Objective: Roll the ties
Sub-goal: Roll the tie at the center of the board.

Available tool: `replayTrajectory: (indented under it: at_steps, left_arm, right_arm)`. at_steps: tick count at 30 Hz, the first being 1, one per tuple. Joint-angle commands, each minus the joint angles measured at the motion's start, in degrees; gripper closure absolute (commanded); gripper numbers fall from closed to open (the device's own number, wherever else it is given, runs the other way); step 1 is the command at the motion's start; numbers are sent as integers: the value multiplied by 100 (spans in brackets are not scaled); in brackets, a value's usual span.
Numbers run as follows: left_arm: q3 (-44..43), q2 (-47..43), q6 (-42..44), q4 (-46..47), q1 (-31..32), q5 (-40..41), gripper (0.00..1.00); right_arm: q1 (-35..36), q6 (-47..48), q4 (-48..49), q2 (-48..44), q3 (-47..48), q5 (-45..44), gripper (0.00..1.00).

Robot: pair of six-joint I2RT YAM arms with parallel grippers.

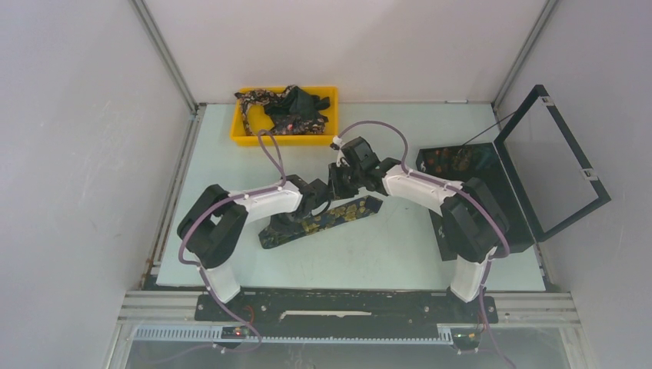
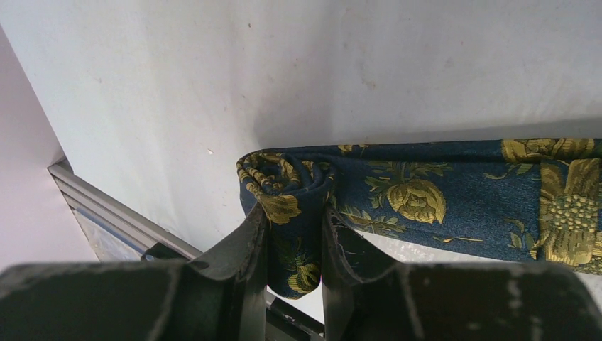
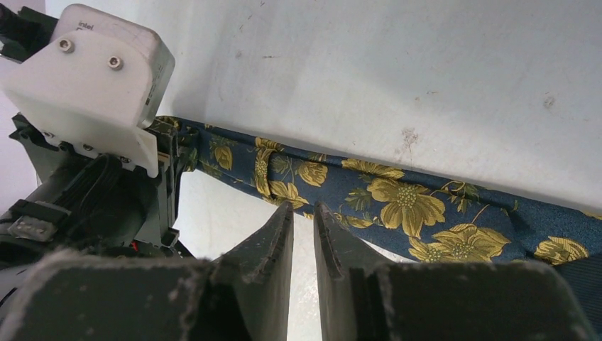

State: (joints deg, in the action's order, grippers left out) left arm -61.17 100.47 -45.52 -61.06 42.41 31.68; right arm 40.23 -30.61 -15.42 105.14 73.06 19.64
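One navy tie with gold flowers lies slantwise on the table between the arms. In the left wrist view its end is wound into a small roll, and my left gripper is shut on that roll. The flat part runs off to the right. My right gripper is almost closed, with a narrow empty gap, and its tips hover well above the table, just behind the far edge of the flat tie, close to the left gripper. More ties lie heaped in the tray.
The yellow tray stands at the back left. A black hinged box with its lid frame raised stands at the right. The left arm's wrist camera is close to my right fingers.
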Motion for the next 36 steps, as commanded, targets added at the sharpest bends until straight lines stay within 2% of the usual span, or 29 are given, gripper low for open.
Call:
replayTrajectory:
  at_steps: [1,11,19,27,36]
  left_arm:
    - [-123,130,-327,658,48,-415,79]
    - [-32,-48,-280,1017,69,-663,54]
    - [145,-546,-230,1301,70,-801,50]
    - [645,-1641,-305,1478,70,-345,34]
    - [1298,-3532,-439,1425,73,424,27]
  right_arm:
    - [-29,112,27,-356,-2,-78,80]
    - [-39,100,43,-404,7,-112,80]
    - [-31,49,101,-456,-1,-142,80]
    - [40,-13,280,-483,6,-110,80]
    - [441,53,405,-261,333,93,80]
